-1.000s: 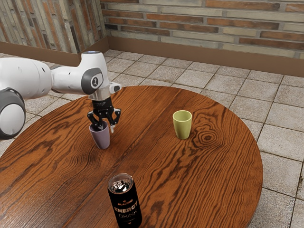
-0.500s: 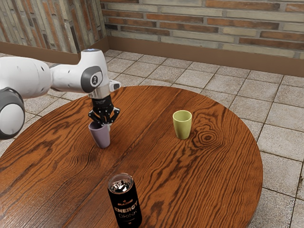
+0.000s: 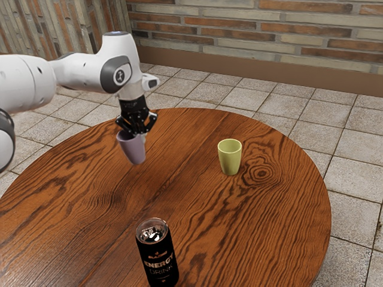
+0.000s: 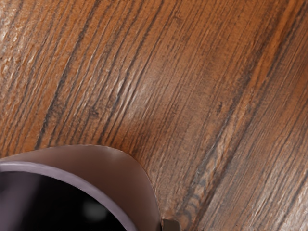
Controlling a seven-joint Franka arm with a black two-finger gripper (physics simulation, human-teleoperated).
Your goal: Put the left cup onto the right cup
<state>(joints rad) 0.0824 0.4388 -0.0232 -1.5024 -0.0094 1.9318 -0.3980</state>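
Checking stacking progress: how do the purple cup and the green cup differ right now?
The purple cup hangs slightly tilted above the table; the green cup stands upright on it. The gripper clamps the purple cup's rim; the green cup is untouched. Both are handleless and similar in size.

I work at a round wooden surface (image 3: pixel 251 227), reddish-brown with bold dark grain and a ringed knot. Beyond it a floor (image 3: pixel 335 125) of grey square tiles meets a brick wall (image 3: pixel 269 24) above a brown baseboard (image 3: pixel 257 69).
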